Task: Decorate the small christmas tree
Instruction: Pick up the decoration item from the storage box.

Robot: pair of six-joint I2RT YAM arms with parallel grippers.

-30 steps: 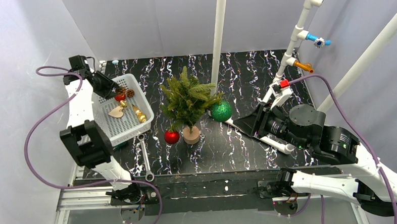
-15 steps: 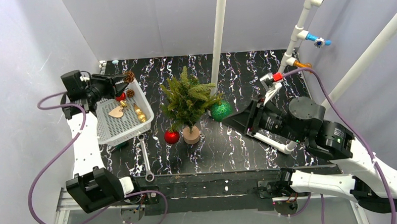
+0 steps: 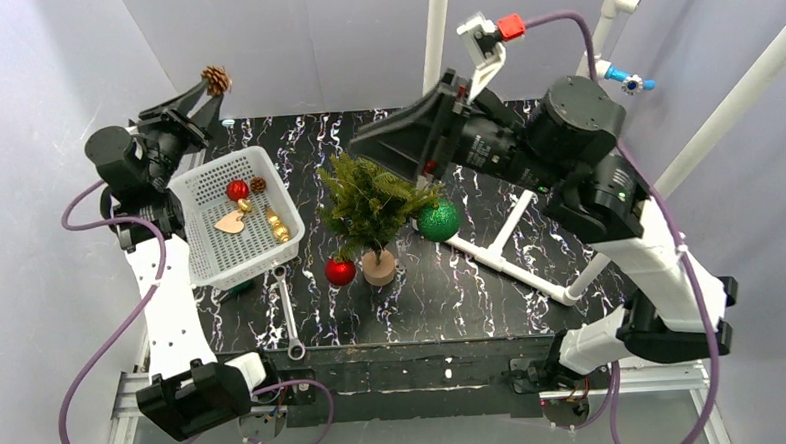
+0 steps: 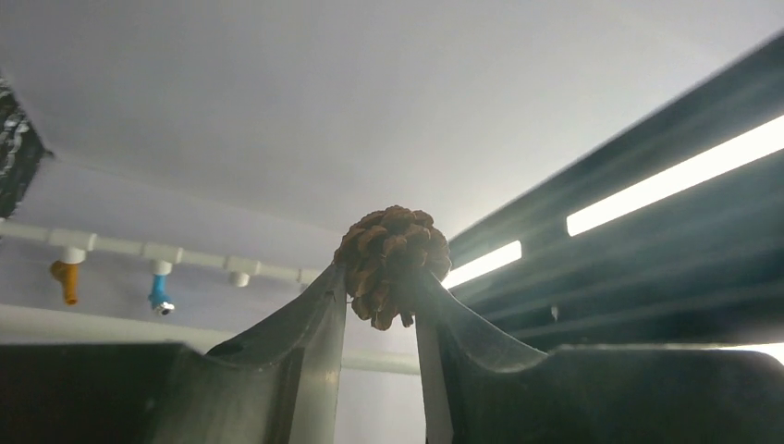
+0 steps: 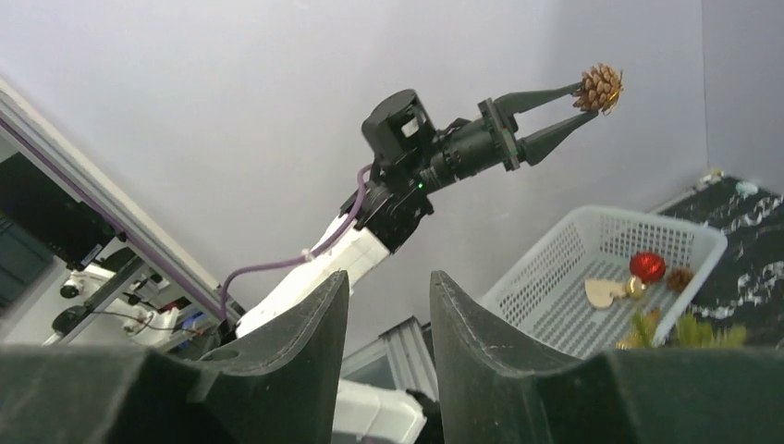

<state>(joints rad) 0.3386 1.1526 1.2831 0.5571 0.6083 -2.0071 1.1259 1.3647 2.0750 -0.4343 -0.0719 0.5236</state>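
Observation:
The small christmas tree stands upright mid-table on its tan wooden base. My left gripper is raised high over the far-left corner, shut on a brown pine cone pinched at its fingertips. The right wrist view also shows that pine cone in the air above the basket. My right gripper is open with nothing between its fingers. In the top view, the right gripper hovers above the tree's far side and points left. A green ball and a red ball hang from the tree's branches.
A white basket left of the tree holds a red ball, a second pine cone, a wooden heart and gold bells. A wrench lies near the front edge. White pipes cross the right side, and a post rises behind the tree.
My left gripper lifted the pine cone out of the basket and high toward the far left. My right arm rose from the table by the green ball to above the tree.

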